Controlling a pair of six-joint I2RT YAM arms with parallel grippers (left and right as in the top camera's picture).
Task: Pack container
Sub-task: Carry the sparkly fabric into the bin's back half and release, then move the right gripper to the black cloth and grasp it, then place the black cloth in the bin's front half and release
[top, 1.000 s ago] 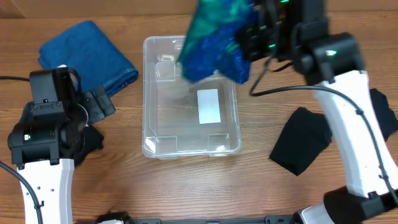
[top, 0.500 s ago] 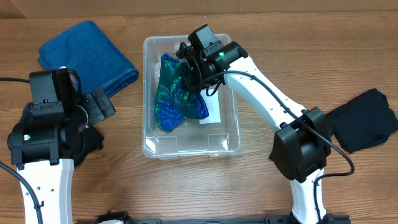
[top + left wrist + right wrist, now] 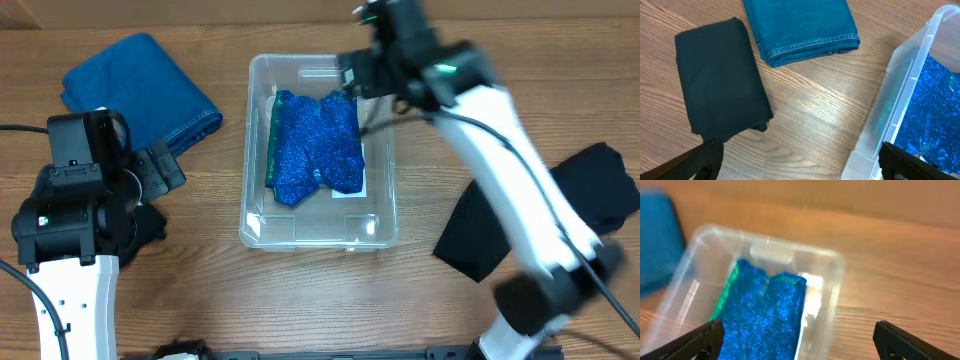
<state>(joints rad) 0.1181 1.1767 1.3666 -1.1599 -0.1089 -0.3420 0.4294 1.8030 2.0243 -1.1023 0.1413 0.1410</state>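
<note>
Right gripper (image 3: 799,339) withdrawn, fingers spread, above container (image 3: 320,232) far end; cloth (image 3: 315,145) inside.

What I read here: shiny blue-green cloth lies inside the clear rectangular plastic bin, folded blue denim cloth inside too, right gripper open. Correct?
Not quite. The folded blue denim cloth is outside the clear rectangular plastic bin, on the table to its left; the overhead view shows it. The shiny blue-green cloth does lie inside, and the right gripper is open.
</note>
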